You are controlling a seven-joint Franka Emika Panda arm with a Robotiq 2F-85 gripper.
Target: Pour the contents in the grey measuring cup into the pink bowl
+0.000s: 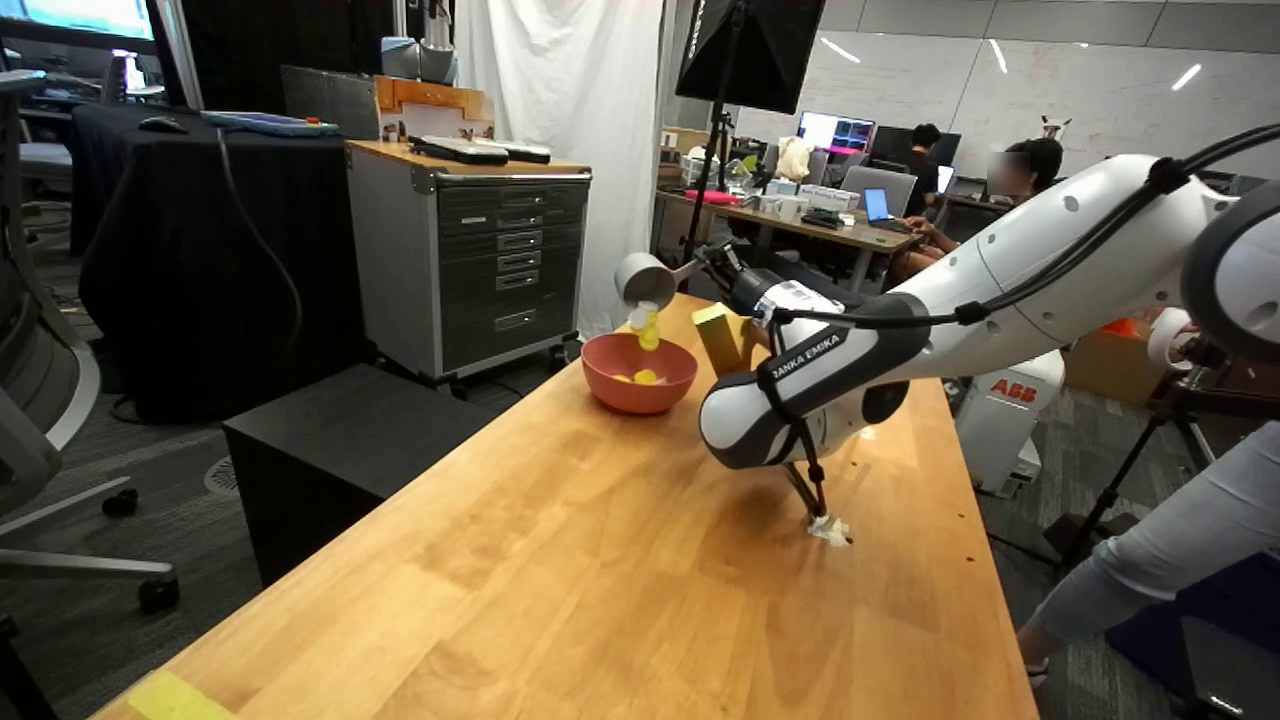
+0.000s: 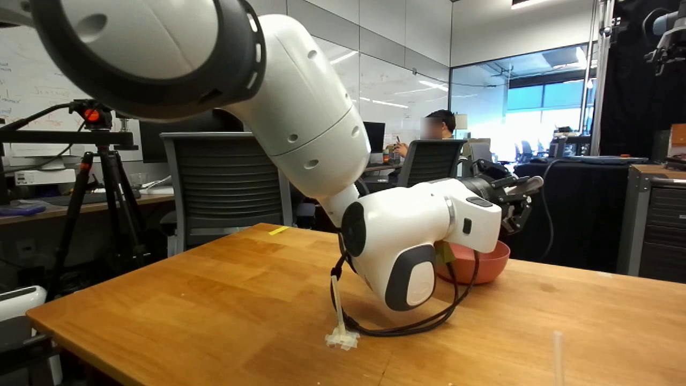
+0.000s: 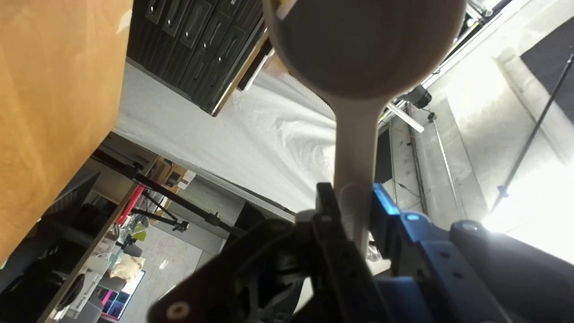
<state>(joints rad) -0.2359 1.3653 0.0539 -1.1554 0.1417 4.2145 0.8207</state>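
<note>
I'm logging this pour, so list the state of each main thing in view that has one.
Pink bowl: upright.
Grey measuring cup: tipped above the bowl.
Yellow bits: some in the bowl, some dropping from the cup.
Gripper: shut on the cup's handle.
Cabinet drawers: shut.
Laptop: open, screen lit.
Monitor near the laptop: lit.
Yellow box: partly hidden; open or shut unclear.
</note>
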